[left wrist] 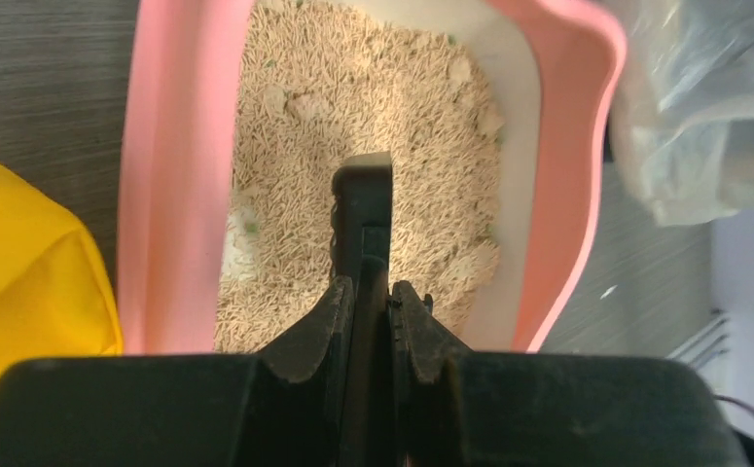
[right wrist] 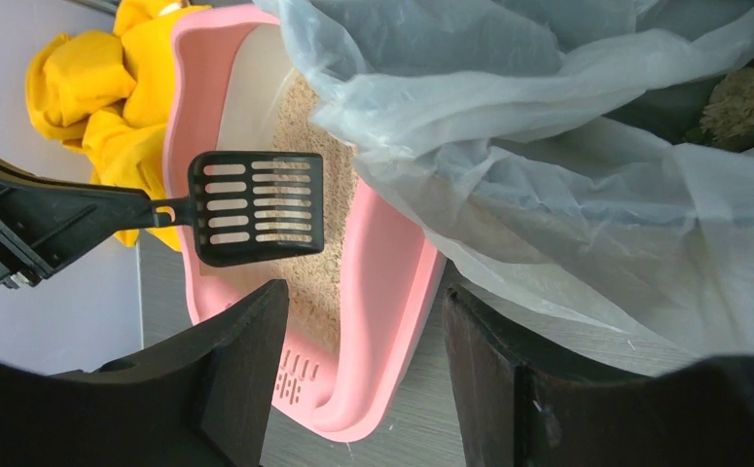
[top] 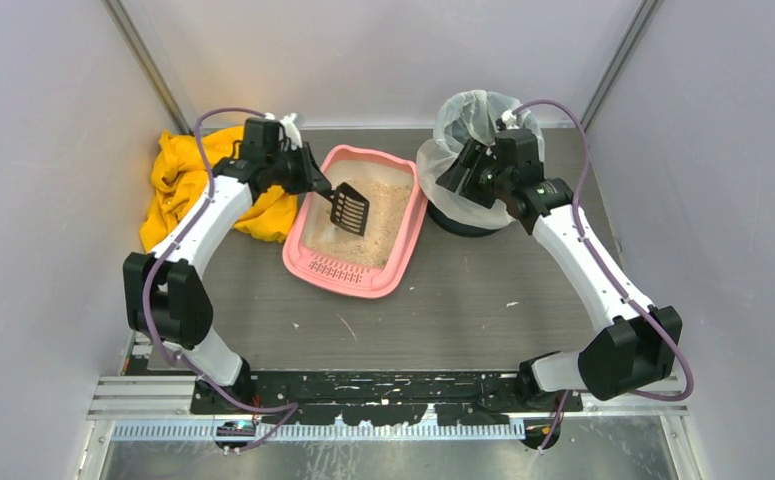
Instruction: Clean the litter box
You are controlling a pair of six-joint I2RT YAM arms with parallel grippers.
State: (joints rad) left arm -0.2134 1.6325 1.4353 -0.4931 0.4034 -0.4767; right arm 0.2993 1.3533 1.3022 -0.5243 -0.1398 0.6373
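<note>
Top view: the left gripper (top: 311, 180) is clamped on a black scoop (top: 350, 208), blade out over the litter box (top: 348, 272) lying just beyond its fingertips.

Left wrist: jaws pinch the handle. Under the blade, loose beige litter (left wrist: 392, 117) with pale clumps looks light, crumbly and likely to spill.

Right wrist: the right gripper (right wrist: 363, 311) is spread wide and empty, bin liner (right wrist: 548, 175) alongside. The stiff pink rim looks the best hold for steadying the tray.

No readable text, label, brand, number or sign shows on anything in any of the three views
</note>
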